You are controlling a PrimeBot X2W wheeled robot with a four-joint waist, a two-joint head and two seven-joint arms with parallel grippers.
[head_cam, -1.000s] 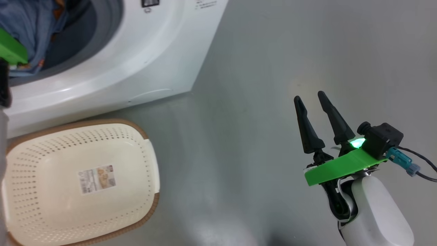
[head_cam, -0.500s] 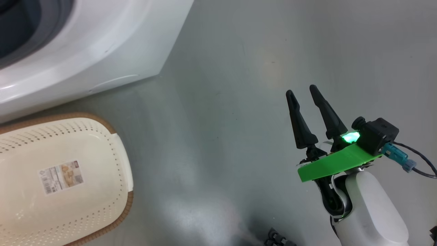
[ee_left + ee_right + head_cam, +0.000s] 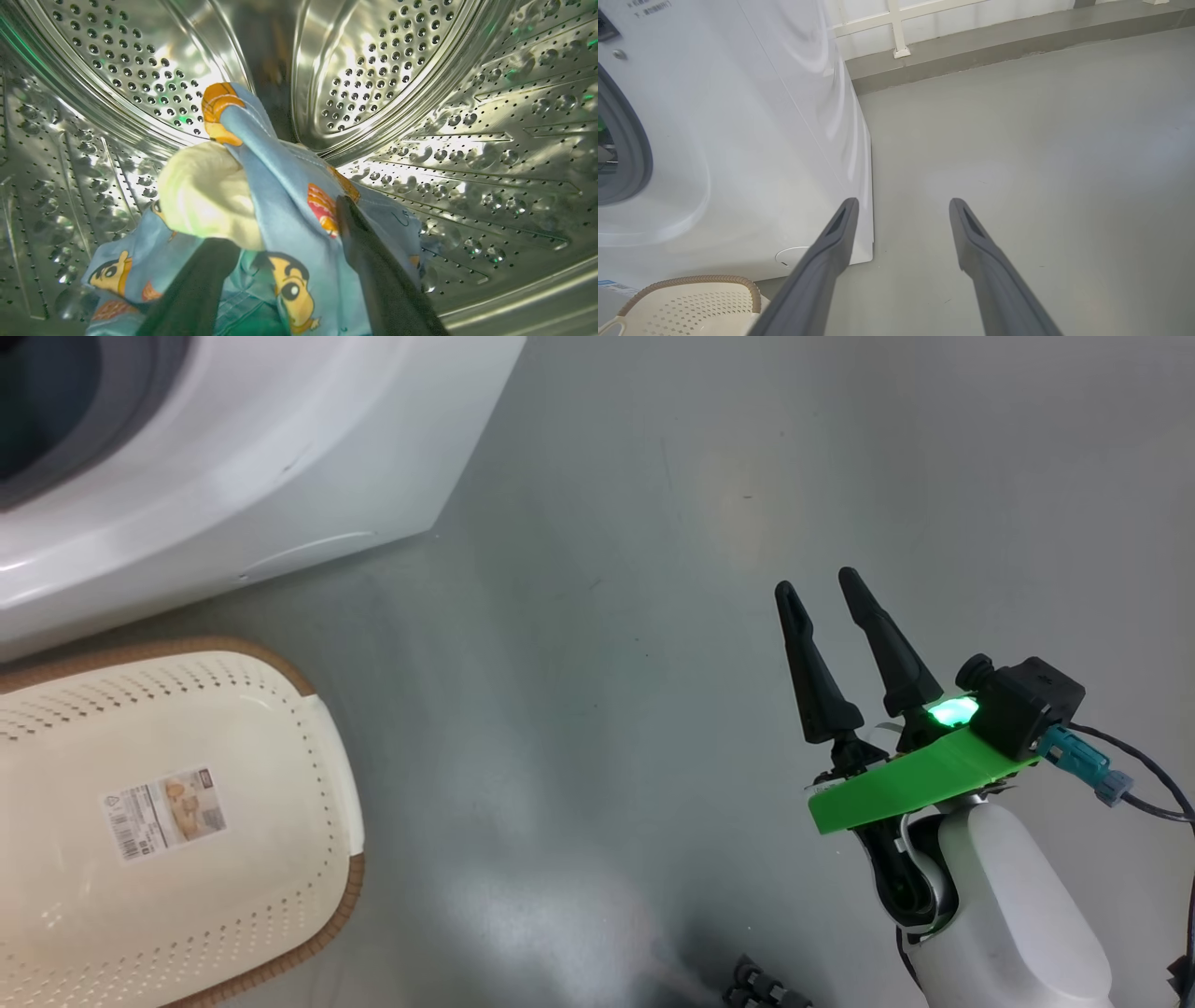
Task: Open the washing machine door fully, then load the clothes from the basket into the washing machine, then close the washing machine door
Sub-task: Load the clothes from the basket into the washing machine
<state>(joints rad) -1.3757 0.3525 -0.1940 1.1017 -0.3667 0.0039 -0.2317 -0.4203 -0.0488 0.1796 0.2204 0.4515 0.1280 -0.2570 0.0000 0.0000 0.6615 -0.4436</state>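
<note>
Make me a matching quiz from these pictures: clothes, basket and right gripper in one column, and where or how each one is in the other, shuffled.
Column one:
1. clothes
2. basket
3. right gripper

Column two:
a. empty, on the floor
b. open, above bare floor
c. inside the drum

Pairs: 1-c; 2-a; 3-b
</note>
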